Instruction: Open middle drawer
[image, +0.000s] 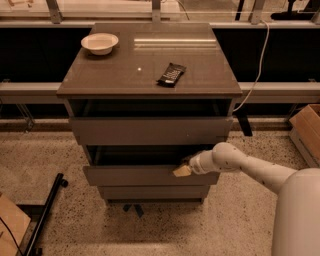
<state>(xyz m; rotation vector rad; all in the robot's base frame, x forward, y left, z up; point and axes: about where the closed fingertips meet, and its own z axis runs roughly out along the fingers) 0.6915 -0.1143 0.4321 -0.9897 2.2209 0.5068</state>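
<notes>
Camera view: a white bowl (100, 43) sits at the far left of the cabinet top (120, 75). A dark flat object (171, 74) lies near the centre of that top. Below, the middle drawer (135, 176) stands partly pulled out, with its dark interior exposed. The gripper (182, 171) touches the top edge of the drawer's front panel, right of centre. Whether it is clamped there cannot be told. A cardboard box (306, 131) stands at the right.

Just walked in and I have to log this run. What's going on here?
The robot's arm has its gripper at the top edge of the middle drawer. That drawer stands partway out, a dark gap above its front. A bowl and a dark flat object lie on the cabinet top.
</notes>
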